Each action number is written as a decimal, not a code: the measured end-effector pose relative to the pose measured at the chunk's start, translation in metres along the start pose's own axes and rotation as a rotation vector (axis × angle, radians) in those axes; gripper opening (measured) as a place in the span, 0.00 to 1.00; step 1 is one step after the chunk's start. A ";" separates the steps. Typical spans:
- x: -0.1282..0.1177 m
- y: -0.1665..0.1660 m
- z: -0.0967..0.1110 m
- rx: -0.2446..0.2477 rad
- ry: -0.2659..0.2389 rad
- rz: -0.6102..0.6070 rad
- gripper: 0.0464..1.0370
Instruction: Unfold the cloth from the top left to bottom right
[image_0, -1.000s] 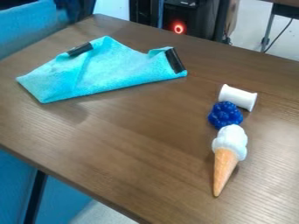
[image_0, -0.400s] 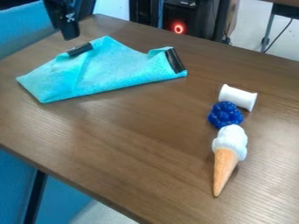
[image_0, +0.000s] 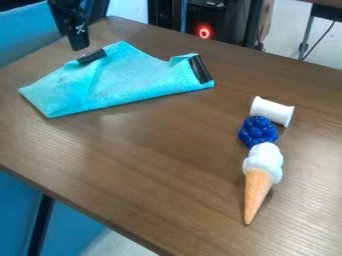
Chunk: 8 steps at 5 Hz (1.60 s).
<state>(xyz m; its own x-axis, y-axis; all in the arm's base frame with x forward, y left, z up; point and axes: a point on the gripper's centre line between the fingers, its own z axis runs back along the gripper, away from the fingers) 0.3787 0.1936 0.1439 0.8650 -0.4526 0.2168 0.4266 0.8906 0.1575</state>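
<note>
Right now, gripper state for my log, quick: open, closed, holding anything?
Gripper: open or closed cannot be told; no held object to be seen, hanging near the black strip on the blue cloth.

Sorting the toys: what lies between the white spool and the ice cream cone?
In the camera view, a lumpy blue object lies between spool and cone.

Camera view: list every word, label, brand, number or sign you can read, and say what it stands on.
No readable text.
End effector: white marks, too small to read.
Black tower: pale mark near the top, too small to read.
Cloth, spool, blue toy, cone: no print seen.
</note>
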 end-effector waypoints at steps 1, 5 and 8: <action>0.006 -0.001 -0.015 0.021 0.032 -0.012 0.96; 0.023 0.010 -0.040 0.045 0.086 0.001 0.96; 0.027 0.005 -0.049 0.054 0.121 -0.015 0.64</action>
<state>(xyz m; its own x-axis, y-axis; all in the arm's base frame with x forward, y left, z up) 0.4173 0.1876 0.1029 0.8857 -0.4541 0.0968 0.4275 0.8789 0.2118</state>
